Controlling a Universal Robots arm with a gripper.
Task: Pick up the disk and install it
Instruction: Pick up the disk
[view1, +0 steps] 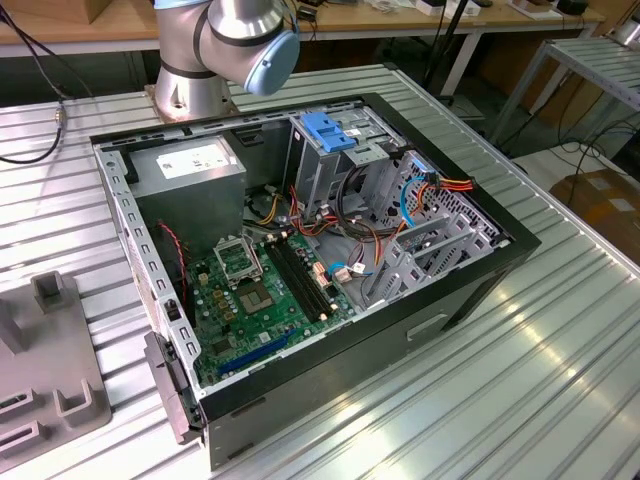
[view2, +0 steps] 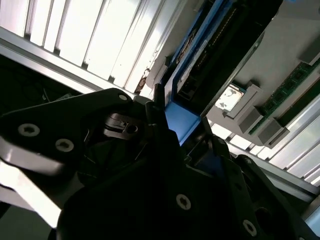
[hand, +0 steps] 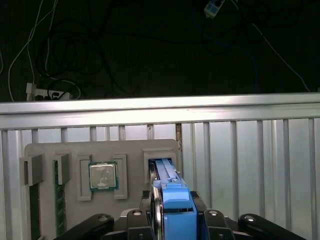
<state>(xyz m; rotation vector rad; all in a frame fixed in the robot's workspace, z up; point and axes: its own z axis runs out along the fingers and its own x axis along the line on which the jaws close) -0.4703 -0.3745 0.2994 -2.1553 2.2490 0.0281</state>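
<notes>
In the first wrist view my hand (hand: 175, 216) is closed narrow on the disk (hand: 165, 172), pinching its blue carrier end from both sides. Disk stands on edge in a slot of the grey holder tray (hand: 75, 150) on the ribbed worktop (hand: 250, 165), just beside the CPU (hand: 103, 176). In the exterior view I see a white label (view1: 190, 160) on the PSU (view1: 200, 205); print too small to read.

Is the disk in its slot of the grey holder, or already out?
In. In the first wrist view the disk stands on edge, its far end inside the slot of the grey holder, the gripper at the blue bracket.
</notes>
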